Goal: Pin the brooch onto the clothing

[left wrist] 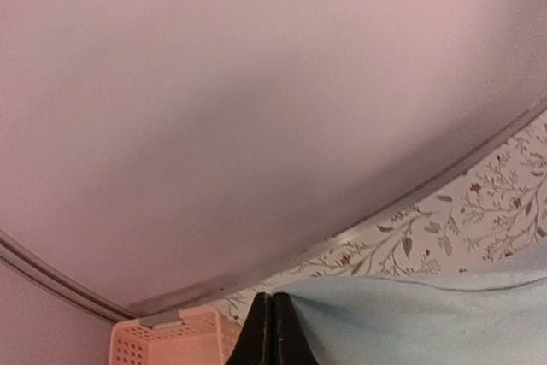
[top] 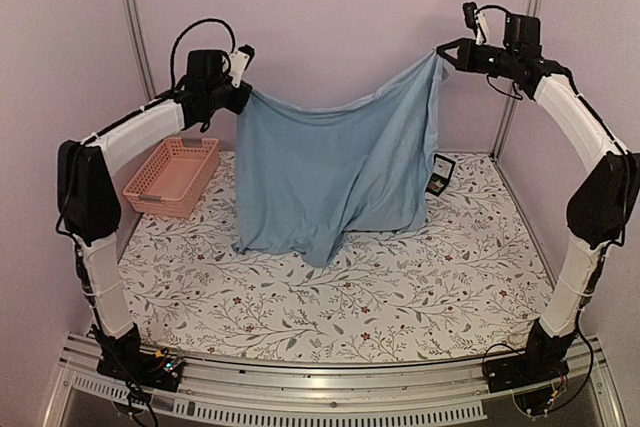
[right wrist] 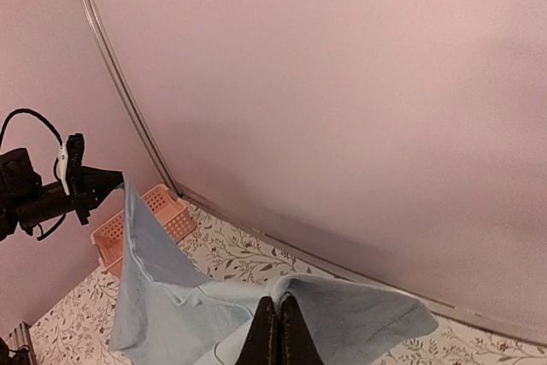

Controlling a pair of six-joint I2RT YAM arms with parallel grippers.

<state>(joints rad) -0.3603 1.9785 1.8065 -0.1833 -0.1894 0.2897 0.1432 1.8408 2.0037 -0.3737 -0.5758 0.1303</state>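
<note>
Soft, even, pinkish light, fairly dim. The shirt (top: 335, 172) throws only a faint shadow on the surface (top: 400, 297); glare streaks the near rail (top: 325, 383). Both wrist views are soft and bend straight edges; the left is blurrier.

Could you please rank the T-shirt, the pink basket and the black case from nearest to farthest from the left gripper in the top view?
1. T-shirt: pinched in the left gripper.
2. Pink basket: left side, just below it.
3. Black case: far right side.
</note>
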